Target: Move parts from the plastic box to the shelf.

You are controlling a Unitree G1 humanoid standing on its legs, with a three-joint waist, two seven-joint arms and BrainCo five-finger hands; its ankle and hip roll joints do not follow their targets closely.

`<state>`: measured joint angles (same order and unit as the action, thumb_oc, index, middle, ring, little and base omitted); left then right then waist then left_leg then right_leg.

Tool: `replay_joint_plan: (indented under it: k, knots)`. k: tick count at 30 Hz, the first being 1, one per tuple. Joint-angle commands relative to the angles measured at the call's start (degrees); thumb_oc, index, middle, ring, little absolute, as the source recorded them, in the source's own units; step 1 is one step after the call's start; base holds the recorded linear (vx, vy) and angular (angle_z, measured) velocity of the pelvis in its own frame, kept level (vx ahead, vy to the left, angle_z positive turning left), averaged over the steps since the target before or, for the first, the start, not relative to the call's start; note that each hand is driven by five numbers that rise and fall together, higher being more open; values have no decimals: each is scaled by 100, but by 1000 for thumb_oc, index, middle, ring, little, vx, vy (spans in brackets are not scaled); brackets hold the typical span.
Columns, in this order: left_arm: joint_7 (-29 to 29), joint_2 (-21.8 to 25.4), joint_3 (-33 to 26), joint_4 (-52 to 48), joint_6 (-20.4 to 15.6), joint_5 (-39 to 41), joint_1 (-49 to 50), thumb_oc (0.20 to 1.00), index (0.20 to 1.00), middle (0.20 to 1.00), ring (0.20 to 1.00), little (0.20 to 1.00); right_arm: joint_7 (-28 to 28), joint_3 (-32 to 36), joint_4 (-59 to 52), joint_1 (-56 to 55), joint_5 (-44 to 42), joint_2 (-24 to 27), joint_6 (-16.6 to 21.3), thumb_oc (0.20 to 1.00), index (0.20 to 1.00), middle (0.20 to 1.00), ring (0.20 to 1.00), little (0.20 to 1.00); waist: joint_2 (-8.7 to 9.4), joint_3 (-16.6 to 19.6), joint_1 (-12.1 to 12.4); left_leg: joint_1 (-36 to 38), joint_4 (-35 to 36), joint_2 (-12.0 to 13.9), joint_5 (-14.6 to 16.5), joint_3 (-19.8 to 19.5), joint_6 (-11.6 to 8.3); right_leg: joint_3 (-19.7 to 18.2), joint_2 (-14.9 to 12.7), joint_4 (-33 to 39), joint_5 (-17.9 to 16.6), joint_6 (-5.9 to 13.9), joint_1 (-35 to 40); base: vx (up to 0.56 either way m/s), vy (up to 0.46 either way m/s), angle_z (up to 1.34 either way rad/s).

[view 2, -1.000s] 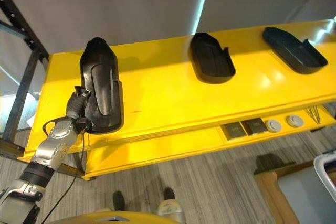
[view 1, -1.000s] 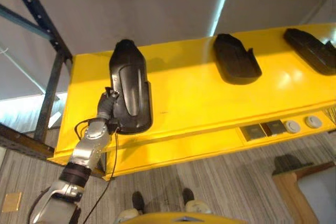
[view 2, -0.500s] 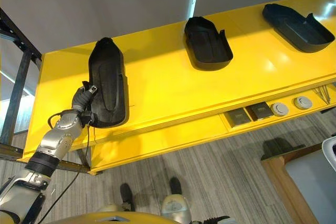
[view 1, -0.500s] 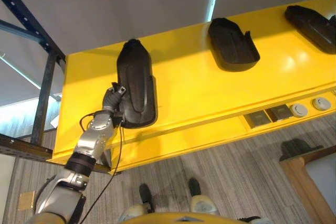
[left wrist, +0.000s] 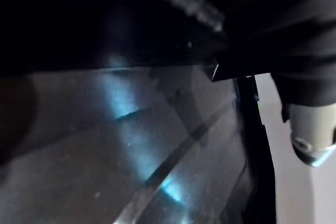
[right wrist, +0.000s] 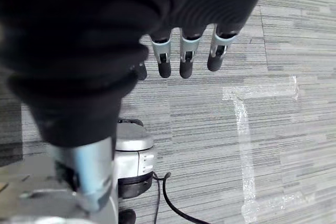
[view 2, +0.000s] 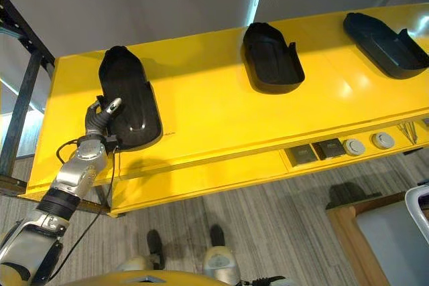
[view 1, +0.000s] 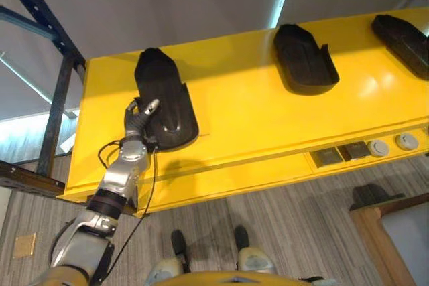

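Your biggest thing in frame is the yellow shelf (view 1: pixel 268 118), running across the head views with a dark metal rack post (view 1: pixel 57 108) standing at its left end. Below it you've got grey striped floor (view 2: pixel 281 232) and, off at the lower right, the corner of a wooden piece (view 1: pixel 379 232).

Three black plastic parts sit on the shelf top, well apart from each other. The left part (view 1: pixel 163 102) lies flat near the left end with its near end close to the front edge, the middle part (view 1: pixel 305 60) is roughly mid-shelf, and the right part (view 2: pixel 385 43) is out at the right end, lying at an angle.

Your left hand (view 1: pixel 139 120) is up at the near left edge of the left part, touching it or right beside it. One finger sticks out straight over the part and the rest look loosely bent, but you can't tell from the head views if they're actually round the edge, and the left wrist view just shows a shiny dark surface and a light-tipped finger.

Your right hand (right wrist: pixel 181 59) hangs over the floor in its wrist view, fingers straight and relaxed, holding nothing.

Smallest bits: a row of small square and round items (view 2: pixel 338 149) on the ledge under the shelf front.
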<state>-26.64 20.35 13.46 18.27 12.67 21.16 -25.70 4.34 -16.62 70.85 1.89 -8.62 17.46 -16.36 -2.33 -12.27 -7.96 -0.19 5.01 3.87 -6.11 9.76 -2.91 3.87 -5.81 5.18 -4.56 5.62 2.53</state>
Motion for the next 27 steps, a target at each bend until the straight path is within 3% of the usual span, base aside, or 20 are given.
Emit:
replay_joint_plan:
  k: [1, 4, 12, 17, 22, 25, 27]
  knots:
    - [537, 60, 156, 398, 295, -318, -466, 1000, 1000, 1000, 1000, 1000, -43, 21, 306, 127, 27, -220, 142, 1000, 1000, 1000, 1000, 1000, -142, 187, -14, 246, -26, 72, 137, 51, -48, 21, 51, -73, -49, -67, -145, 51, 10, 0]
    - [805, 228, 279, 626, 479, -289, -553, 1000, 1000, 1000, 1000, 1000, -22, 39, 248, 49, -18, -221, 350, 1000, 1000, 1000, 1000, 1000, -154, 326, -49, 353, -18, 83, 155, 118, -61, 20, 42, -26, -53, -34, -34, 61, 1, -2]
    - [1252, 627, 331, 1765, 369, -100, -870, 1000, 1000, 1000, 1000, 1000, 68, 74, 287, -81, 133, -194, 332, 1000, 1000, 1000, 1000, 1000, -135, 589, -159, 558, -4, 104, 225, 269, -46, -52, 81, -18, -17, 5, 116, 33, -1, -10]
    - [1324, 480, 204, 1958, 229, 468, -852, 1000, 1000, 1000, 1000, 1000, 99, 96, 406, -112, 248, -232, 342, 1000, 1000, 1000, 1000, 1000, -101, 686, -153, 653, -1, 96, 271, 292, -17, -41, 92, -18, -5, 2, 206, 3, 2, -1]
    - [1661, -71, -110, 1852, 15, 2247, -750, 1000, 1000, 1000, 1000, 1000, 159, 91, 499, -79, 374, -292, 340, 1000, 1000, 1000, 1000, 1000, -77, 756, -131, 735, -1, 86, 345, 260, -1, -3, 98, -18, 11, 3, 240, -6, 2, 0]
    - [1799, -289, -197, 1654, -289, 2246, -651, 1000, 1000, 1000, 1000, 1000, 176, 96, 557, -18, 418, -322, 316, 1000, 1000, 1000, 1000, 1000, -59, 808, -82, 753, -1, 81, 366, 234, -8, 18, 90, -18, -9, 19, 227, -40, 5, 1]
    - [1494, -158, -265, 1441, -476, 1637, -620, 1000, 1000, 1000, 1000, 1000, 189, 97, 611, 35, 447, -310, 312, 1000, 1000, 1000, 1000, 1000, -51, 884, -18, 749, -1, 89, 362, 229, -18, 47, 82, -18, -29, 39, 208, -59, 11, 3]
